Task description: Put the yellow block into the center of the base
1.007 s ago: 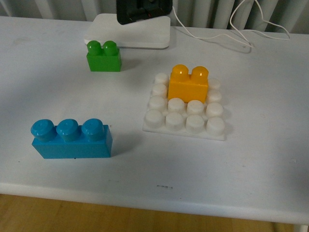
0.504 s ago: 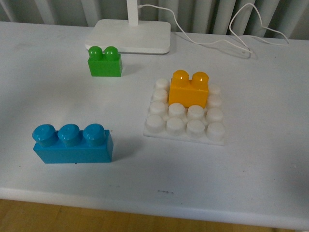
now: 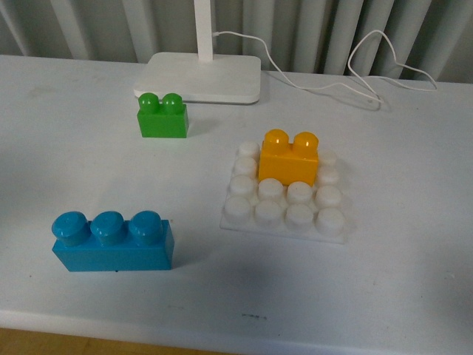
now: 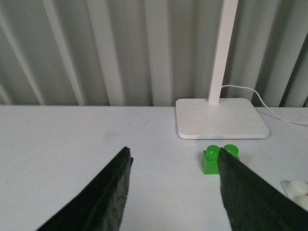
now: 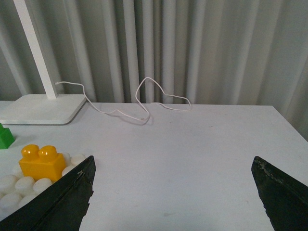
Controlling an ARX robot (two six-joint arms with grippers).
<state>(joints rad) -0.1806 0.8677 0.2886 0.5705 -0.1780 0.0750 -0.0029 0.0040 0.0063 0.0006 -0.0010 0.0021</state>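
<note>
The yellow block (image 3: 290, 157) stands upright on the white studded base (image 3: 284, 196), on the middle studs of its far half; it also shows in the right wrist view (image 5: 42, 162) with the base (image 5: 19, 187). Neither arm shows in the front view. My left gripper (image 4: 173, 155) is open and empty above the table, short of the green brick (image 4: 214, 160). My right gripper (image 5: 172, 163) is wide open and empty over bare table, to the right of the base.
A green two-stud brick (image 3: 162, 117) sits behind and left of the base. A blue three-stud brick (image 3: 112, 241) lies at the front left. A white lamp stand (image 3: 201, 77) with a cable (image 3: 347, 70) is at the back, before a curtain.
The front view has shifted, so everything sits lower in the picture. A dark gripper that hung over the lamp stand has left the view. The bricks and base have not moved.
</note>
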